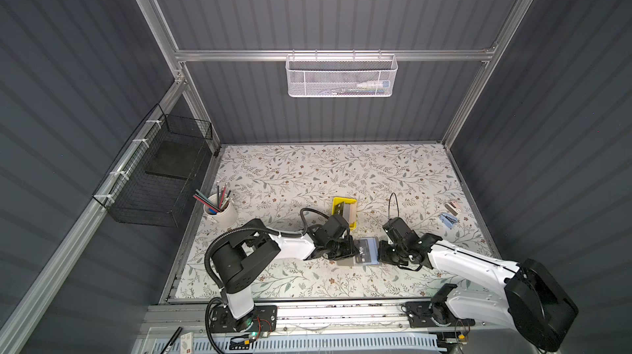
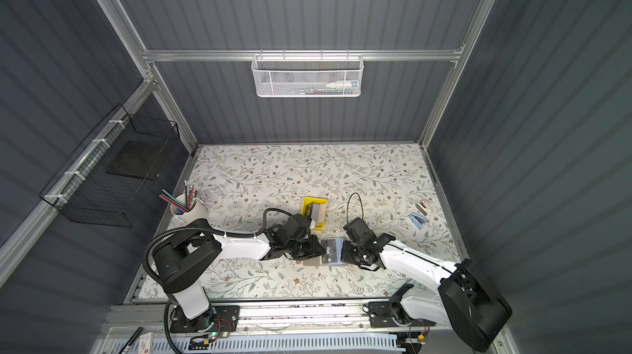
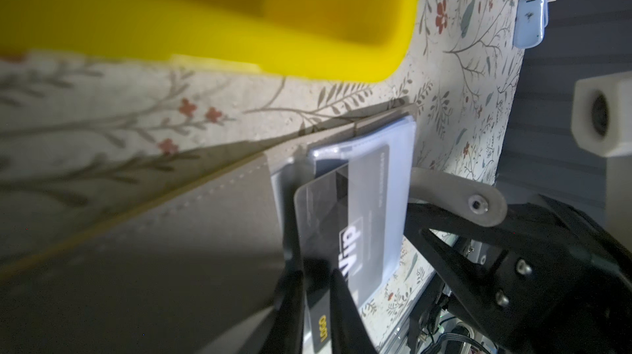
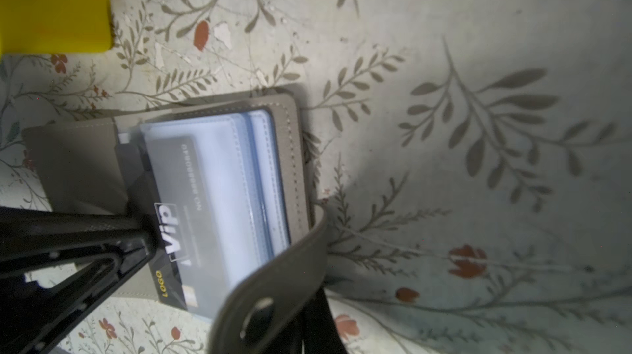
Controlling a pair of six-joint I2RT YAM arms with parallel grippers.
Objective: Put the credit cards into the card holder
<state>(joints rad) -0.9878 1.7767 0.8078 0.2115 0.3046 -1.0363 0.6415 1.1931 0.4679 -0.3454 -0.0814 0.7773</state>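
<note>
step: sliding 1 credit card point(image 3: 325, 219) into a sleeve point(image 4: 219, 171) of the open card holder point(image 4: 78, 160).
left gripper point(image 3: 316, 284): narrow, pressing on the outer end of the black card.
card position: the leading part lies under the translucent sleeve just ahead of the left gripper; the "vip" end sticks out at its fingers.
right gripper point(image 1: 382, 253): clamped shut on the strap tab point(image 4: 273, 284), opposite the left gripper, with the tab curled up off the tabletop point(image 4: 444, 61).
card holder position: flat and open between the 2 grippers, touching both.
push line: keep the card low and square to the sleeve mouth, and drive it straight toward the right gripper; a tilt would likely jam a corner on the stitched seam.
counter-hold: the right gripper should keep light tension on the tab so the holder does not slide.
finish: the fingers will probably reach the sleeve mouth first, so nudge the last part in.
risk: too much force may bow the card or bunch the sleeve.
remaining: more cards point(image 1: 342, 211) sit in the yellow tray point(image 3: 205, 10), just beyond the left gripper.
</note>
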